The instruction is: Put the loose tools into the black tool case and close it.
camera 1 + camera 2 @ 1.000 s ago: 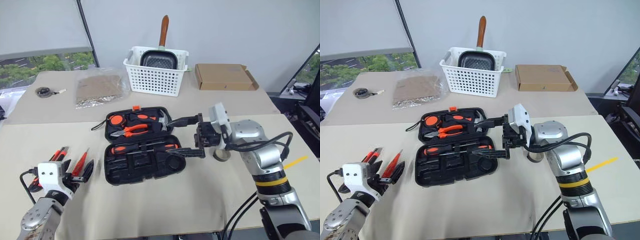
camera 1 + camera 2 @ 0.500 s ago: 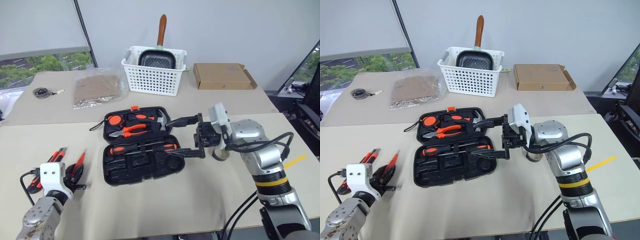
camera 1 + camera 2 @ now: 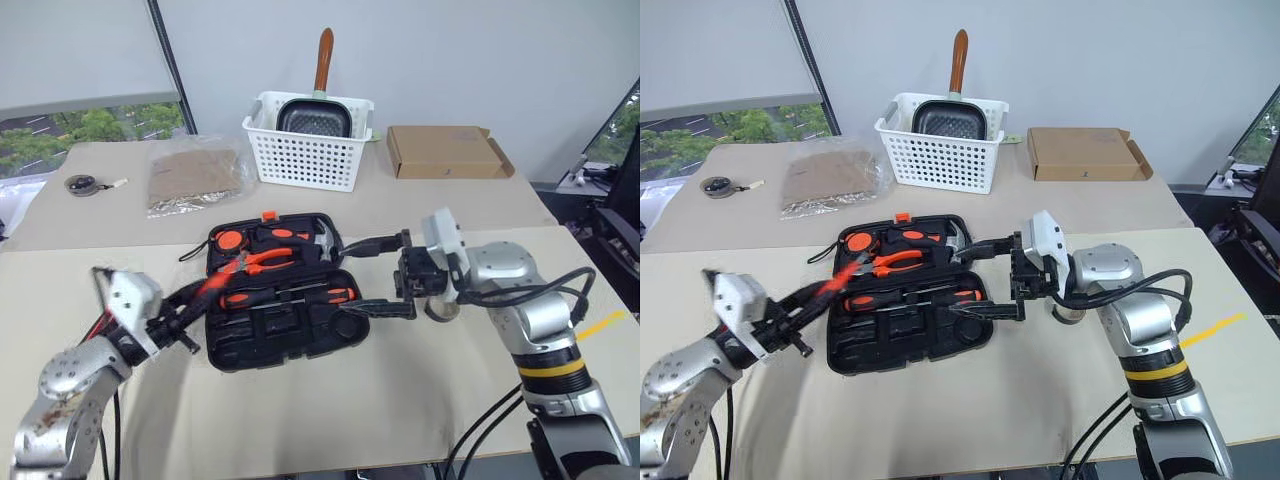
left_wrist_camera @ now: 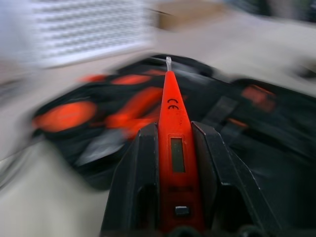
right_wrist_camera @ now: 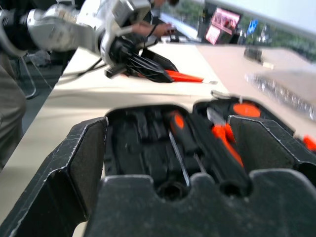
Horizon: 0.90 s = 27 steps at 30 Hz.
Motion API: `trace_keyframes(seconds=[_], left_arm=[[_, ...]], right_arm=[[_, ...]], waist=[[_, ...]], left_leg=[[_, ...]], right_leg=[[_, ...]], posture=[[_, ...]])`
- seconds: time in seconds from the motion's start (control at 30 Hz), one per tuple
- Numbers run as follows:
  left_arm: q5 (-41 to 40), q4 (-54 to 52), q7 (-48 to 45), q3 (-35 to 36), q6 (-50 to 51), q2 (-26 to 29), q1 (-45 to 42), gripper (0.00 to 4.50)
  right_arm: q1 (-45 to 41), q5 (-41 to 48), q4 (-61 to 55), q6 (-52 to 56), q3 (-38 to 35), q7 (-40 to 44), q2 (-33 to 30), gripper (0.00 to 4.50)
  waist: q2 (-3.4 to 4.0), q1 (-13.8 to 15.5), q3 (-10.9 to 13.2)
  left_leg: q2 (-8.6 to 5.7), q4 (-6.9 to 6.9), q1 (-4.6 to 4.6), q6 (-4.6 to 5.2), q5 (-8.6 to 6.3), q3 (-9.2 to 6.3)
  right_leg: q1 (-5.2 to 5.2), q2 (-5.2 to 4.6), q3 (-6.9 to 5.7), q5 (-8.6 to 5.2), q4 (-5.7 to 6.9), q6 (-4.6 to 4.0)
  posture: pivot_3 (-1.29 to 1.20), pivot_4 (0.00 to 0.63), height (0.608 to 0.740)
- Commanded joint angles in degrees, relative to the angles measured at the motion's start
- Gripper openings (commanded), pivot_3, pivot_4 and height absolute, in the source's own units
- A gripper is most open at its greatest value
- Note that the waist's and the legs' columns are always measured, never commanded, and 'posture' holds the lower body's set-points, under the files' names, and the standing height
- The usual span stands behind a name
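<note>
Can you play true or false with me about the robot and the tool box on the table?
1. The black moulded-plastic tool case lies open. True.
2. The left gripper holds a hammer. False: it is shut on the slim orange tester screwdriver.
3. The right gripper has its fingers spread wide beside the case. True.
4. The white perforated basket is upside down. False: it stands upright with a dark pan inside.
5. The flat brown cardboard box sits inside the tool case. False: it lies on the far table, beside the basket.
</note>
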Motion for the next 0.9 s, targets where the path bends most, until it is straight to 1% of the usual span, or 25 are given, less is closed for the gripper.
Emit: trace_keyframes(seconds=[0.03, 0.13, 0.2, 0.33, 0.47, 0.63, 0.9], left_arm=[[7.4, 6.3, -8.3, -6.0, -5.8, 5.7, -5.1, 0.51], [7.9, 9.7, -11.4, -9.1, -5.4, 6.6, -10.8, 0.51], [9.1, 11.3, -13.4, -11.0, -5.7, 7.1, -12.7, 0.51], [10.0, 14.6, -16.2, -13.8, -6.6, 6.0, -15.8, 0.51], [13.0, 20.2, -17.0, -16.3, -9.2, 4.9, -17.6, 0.51], [15.7, 24.7, -16.9, -18.1, -12.0, 4.3, -18.4, 0.51], [17.2, 26.9, -17.5, -21.1, -11.3, 3.7, -20.5, 0.51]], right_arm=[[1.1, 1.7, -2.9, 0.6, -3.1, -0.5, -2.3, 4.5], [2.8, 1.7, -4.4, 1.1, -3.8, -1.2, -3.4, 4.5], [3.6, 1.7, -5.3, 1.2, -4.1, -1.8, -3.8, 4.5], [4.5, 1.7, -6.5, 1.3, -4.3, -3.1, -3.9, 4.5], [5.1, 1.9, -7.5, 1.5, -4.2, -4.0, -3.9, 4.5], [5.3, 2.0, -8.2, 1.8, -4.1, -4.4, -4.0, 4.5], [5.2, 2.2, -8.0, 1.5, -4.0, -4.4, -4.3, 4.5]], waist=[[0.02, 0.0, 0.0], [0.01, 0.0, 0.0], [0.01, -0.1, 0.0], [0.01, -0.2, 0.0], [0.0, -0.1, 0.0], [-0.01, -0.1, 0.0], [0.01, -0.1, 0.0]], left_leg=[[0.03, -0.03, 0.0, -0.02, 0.01, 0.06], [0.04, -0.05, -0.01, -0.02, 0.02, 0.06], [0.06, -0.04, -0.03, -0.03, 0.03, 0.06], [0.05, -0.05, -0.03, -0.04, 0.03, 0.11], [0.05, -0.04, -0.01, -0.05, 0.04, 0.12], [0.05, 0.01, 0.03, -0.04, 0.04, 0.1], [0.08, 0.02, 0.36, -0.04, 0.04, 0.07]], right_leg=[[-0.09, 0.0, 0.03, 0.0, 0.0, 0.0], [-0.12, 0.02, 0.03, 0.0, 0.01, 0.01], [-0.13, 0.02, 0.04, 0.0, 0.02, 0.02], [-0.15, 0.01, 0.05, 0.01, 0.02, 0.02], [-0.12, 0.01, 0.06, 0.01, 0.03, 0.02], [-0.07, 0.01, 0.09, 0.02, 0.06, 0.05], [0.27, 0.0, 0.08, 0.02, 0.09, 0.05]], posture=[[0.0, 0.15, 0.7], [0.0, 0.15, 0.7], [0.0, 0.15, 0.7], [0.0, 0.15, 0.7], [0.0, 0.15, 0.7], [0.0, 0.15, 0.7], [0.0, 0.15, 0.7]])
